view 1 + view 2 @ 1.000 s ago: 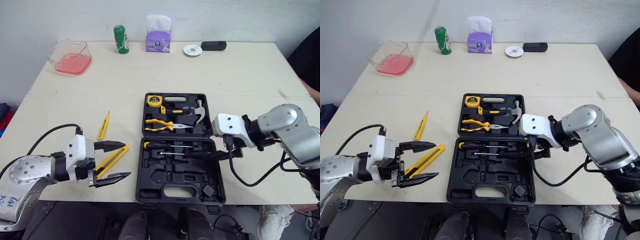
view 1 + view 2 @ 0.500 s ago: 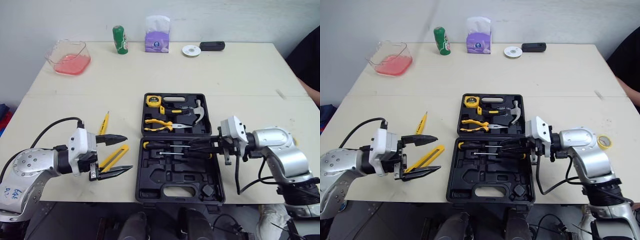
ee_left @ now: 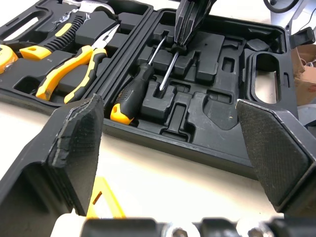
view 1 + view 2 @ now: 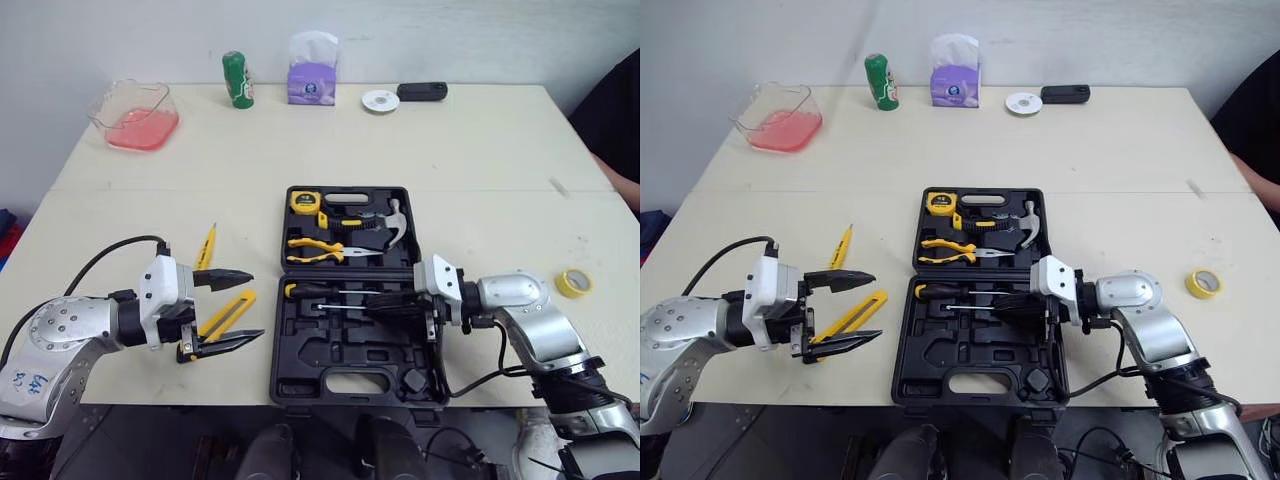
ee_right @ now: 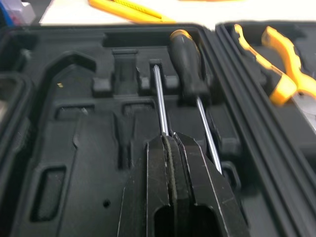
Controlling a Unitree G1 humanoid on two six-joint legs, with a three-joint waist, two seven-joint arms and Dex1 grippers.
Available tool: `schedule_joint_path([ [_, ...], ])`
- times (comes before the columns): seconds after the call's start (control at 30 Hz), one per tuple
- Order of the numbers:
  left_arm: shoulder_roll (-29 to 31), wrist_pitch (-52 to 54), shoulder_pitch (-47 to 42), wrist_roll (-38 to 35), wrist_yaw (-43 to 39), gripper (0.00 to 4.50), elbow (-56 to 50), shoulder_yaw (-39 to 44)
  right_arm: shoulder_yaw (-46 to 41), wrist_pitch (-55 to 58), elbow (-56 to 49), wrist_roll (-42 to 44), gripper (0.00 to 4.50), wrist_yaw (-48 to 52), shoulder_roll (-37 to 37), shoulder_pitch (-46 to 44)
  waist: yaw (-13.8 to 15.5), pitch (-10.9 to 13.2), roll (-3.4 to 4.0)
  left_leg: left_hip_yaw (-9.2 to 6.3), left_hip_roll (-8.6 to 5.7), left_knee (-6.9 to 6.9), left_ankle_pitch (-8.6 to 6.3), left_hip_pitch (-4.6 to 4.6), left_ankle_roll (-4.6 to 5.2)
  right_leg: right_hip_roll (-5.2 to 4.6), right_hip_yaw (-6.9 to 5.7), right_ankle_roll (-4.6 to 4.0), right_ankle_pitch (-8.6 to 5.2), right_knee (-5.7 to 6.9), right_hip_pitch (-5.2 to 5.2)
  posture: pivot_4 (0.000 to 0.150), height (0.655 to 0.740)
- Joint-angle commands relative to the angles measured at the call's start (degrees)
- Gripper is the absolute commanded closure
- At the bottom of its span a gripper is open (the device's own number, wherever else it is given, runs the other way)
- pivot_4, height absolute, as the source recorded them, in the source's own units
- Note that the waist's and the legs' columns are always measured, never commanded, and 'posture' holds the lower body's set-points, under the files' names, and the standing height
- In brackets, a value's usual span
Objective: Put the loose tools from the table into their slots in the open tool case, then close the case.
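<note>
Workspace: you face a beige table (image 4: pixel 480 150) set against a white wall.
Back edge: a pink container (image 4: pixel 138 113), a green can (image 4: pixel 236 79), a tissue pack (image 4: pixel 312 68), a white disc (image 4: pixel 380 100) and a black device (image 4: pixel 422 91) stand in a row along it.
Open room, centre: bare tabletop lies between that row and the tool case (image 4: pixel 340 345).
Open room, right: the surface beside the case is bare apart from a yellow tape roll (image 4: pixel 572 283) near the right edge.
Tool case: it lies open at centre front, with its near rim at the table's front edge.
Upper half: you find a tape measure (image 4: pixel 306 201), pliers (image 4: pixel 315 247) and a hammer (image 4: pixel 398 222) seated there.
Lower half: a screwdriver (image 4: pixel 310 291) lies in the top slot and a thin bare shaft lies just beside it. Most other slots are unfilled.
Loose tools: a yellow utility knife (image 4: pixel 232 308) and a slim yellow tool (image 4: pixel 207 249) lie left of the case, clear of its rim.
Left gripper (image 4: pixel 254 306): its fingers are spread wide, one on each side of the knife near the front-left edge, not touching it.
Right gripper (image 4: pixel 378 304): its fingers are pressed together low over the lower half, with the tips at the screwdriver shafts. You cannot tell whether they pinch a shaft.
</note>
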Motion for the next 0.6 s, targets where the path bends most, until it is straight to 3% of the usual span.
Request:
schedule_joint_path([
  [0.03,0.2,0.0,0.1,-0.4,0.4,0.00,-2.5,1.0,1.4,-3.2,3.5,-3.1,4.43,0.4,-0.5,-1.4,0.0,0.0,-0.02,0.00,0.00,0.01,0.00,0.02,0.00,0.00,0.01,0.00,0.00,0.01,0.01,0.150,0.7400],
  [0.6,0.5,1.3,0.7,-0.4,1.6,0.00,-3.7,1.9,9.2,3.6,5.0,-9.3,4.43,-2.5,-0.8,-0.7,-0.3,-0.5,-0.56,-0.02,0.14,0.05,-0.04,0.30,-0.12,-0.14,0.11,-0.09,-0.04,0.09,0.22,0.150,0.7400],
])
